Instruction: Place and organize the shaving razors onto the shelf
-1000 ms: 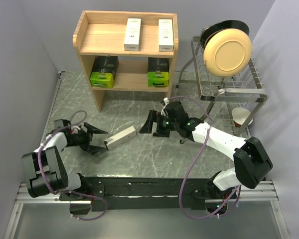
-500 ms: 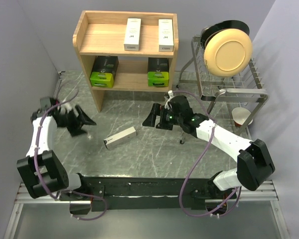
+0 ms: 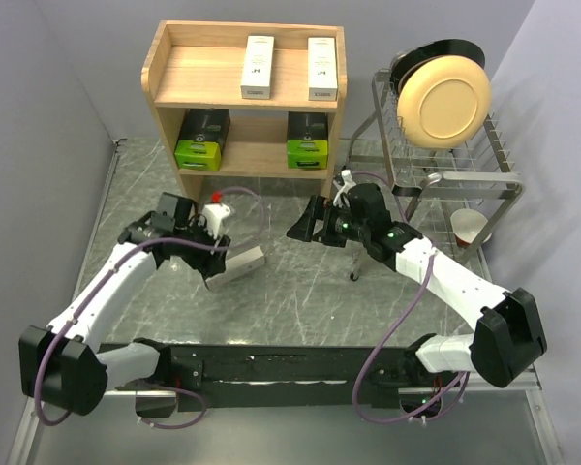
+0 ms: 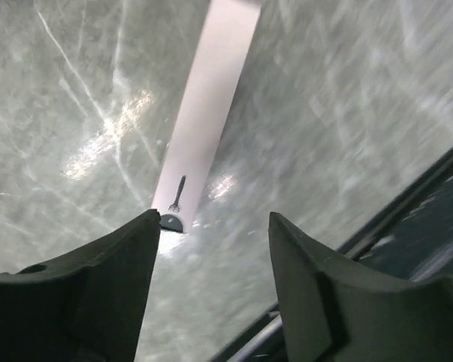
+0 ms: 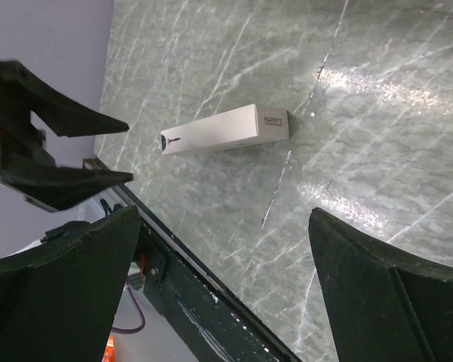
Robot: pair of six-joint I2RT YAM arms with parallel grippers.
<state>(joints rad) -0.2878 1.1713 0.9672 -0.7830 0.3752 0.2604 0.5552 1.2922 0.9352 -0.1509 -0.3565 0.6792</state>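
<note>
Five razor pks in all, four of them on the shelf [image 3: 189,73]. Two slim white boxes [image 3: 259,66] lie side by side on the right half of the top tier w/ a gap between. Two black-and-lime pks [image 3: 201,139] sit on the lower tier, one at each end. The fifth, a white box [image 3: 238,267], lies flat & angled on the table [image 3: 300,300], out front of the shelf & well apart from it.

Table is a grey-green marble-look top w/ white veins, lots of fine scratches & glare patches in both wrist views. A black rail [image 3: 271,360] runs along the near edge w/ the arm bases on it. Plain grey walls [image 3: 39,116] close in on the left, back & right. A wire dish rack [image 3: 484,179] stands right of the shelf, holding a cream plate [image 3: 443,102] upright w/ a dark plate [image 3: 445,46] behind it. A red-and-white cup [image 3: 470,229] sits by the rack's near corner.

L gripper [image 3: 210,260] is over the near-left end of the loose box, jaws apart w/ nothing between them. In its wrist view the box end w/ the razor icon lies just by one fingertip [image 4: 147,222]. R gripper [image 3: 300,228] hovers right of the box, jaws spread wide & empty.
</note>
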